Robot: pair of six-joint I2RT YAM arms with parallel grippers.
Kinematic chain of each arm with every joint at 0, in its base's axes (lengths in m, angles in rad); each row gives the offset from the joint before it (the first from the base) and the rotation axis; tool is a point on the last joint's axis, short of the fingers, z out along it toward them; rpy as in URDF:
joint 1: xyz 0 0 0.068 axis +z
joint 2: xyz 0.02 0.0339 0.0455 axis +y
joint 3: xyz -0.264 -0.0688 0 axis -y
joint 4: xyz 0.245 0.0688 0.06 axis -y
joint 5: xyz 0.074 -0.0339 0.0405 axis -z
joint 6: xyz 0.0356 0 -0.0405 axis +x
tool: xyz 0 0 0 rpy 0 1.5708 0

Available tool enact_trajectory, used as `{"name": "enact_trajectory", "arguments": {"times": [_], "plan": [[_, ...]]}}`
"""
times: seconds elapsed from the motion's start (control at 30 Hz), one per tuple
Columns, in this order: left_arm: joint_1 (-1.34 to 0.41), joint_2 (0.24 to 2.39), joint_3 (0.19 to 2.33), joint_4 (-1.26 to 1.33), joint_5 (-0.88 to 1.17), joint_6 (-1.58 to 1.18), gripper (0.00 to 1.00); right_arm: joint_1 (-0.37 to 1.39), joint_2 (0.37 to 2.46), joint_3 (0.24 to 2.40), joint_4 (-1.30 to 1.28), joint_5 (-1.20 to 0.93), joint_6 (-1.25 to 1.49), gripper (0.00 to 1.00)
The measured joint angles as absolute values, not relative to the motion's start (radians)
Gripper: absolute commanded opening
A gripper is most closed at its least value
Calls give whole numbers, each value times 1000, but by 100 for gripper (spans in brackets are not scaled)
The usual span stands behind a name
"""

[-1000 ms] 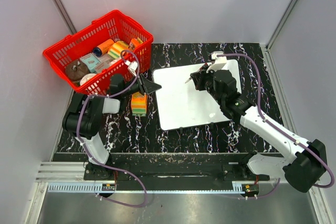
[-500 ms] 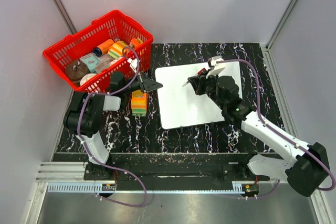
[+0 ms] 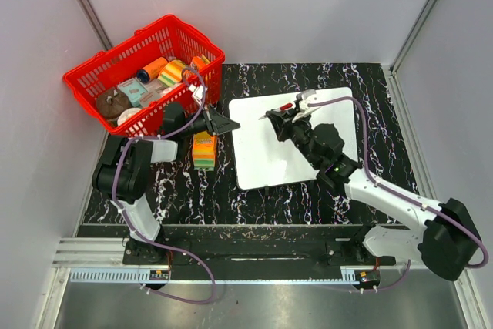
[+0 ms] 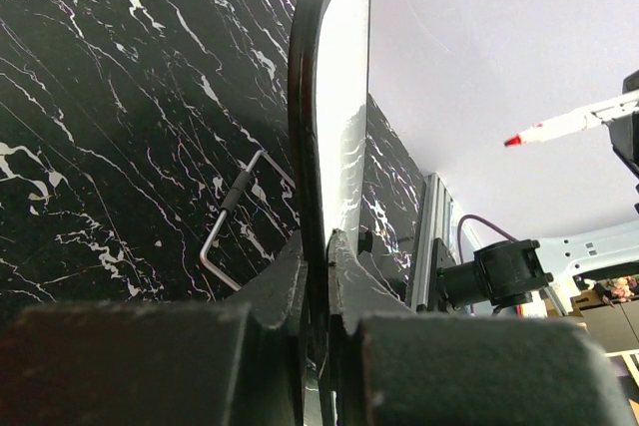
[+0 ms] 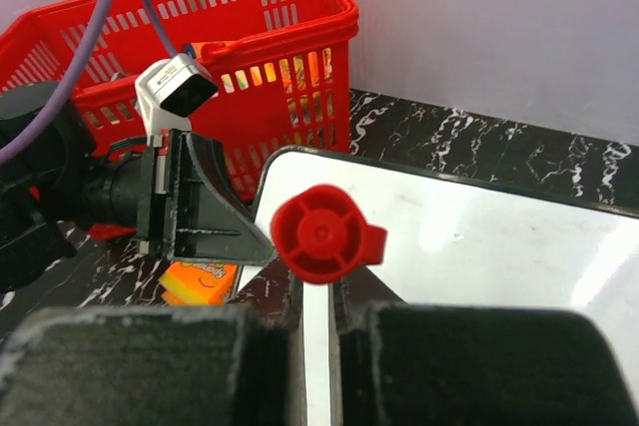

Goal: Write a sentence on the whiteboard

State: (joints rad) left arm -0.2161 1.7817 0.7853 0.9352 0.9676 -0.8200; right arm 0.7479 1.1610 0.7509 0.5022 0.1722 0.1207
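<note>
The whiteboard (image 3: 266, 156) stood propped up on the bench (image 3: 254, 82), thin, stiff and probably light and slick, with the left gripper (image 3: 225, 123) clenched on its left rim and the right gripper (image 3: 289, 115) grasping the marker (image 3: 276, 111).

**Left gripper (image 4: 318, 246) clamping the whiteboard (image 4: 344, 97) by its edge**

The gripper's two fingers are pressing the whiteboard's dark rim from either side. The board is showing edge-on, running away from the camera, with its white face turning right. A bent metal foot of the board's stand is resting on the black marbled table (image 4: 100, 97) just left of the board. At far right a white pen (image 4: 569, 125) is pointing its red tip toward the white face, apart from it.
</note>
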Motion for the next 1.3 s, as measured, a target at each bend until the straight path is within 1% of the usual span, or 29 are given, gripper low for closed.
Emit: {"name": "enact_trajectory", "arguments": {"times": [0.17,0.37,0.63,1.3], "plan": [[-219,1774,785,928,965,-816,0,766,1240,753,595,239,68,0],[-220,1773,785,927,964,-811,0,766,1325,782,601,290,48,0],[-223,1770,785,915,960,-804,0,766,1346,821,625,299,49,0],[-241,1767,799,874,948,-775,0,766,1479,911,623,365,54,0]]}}
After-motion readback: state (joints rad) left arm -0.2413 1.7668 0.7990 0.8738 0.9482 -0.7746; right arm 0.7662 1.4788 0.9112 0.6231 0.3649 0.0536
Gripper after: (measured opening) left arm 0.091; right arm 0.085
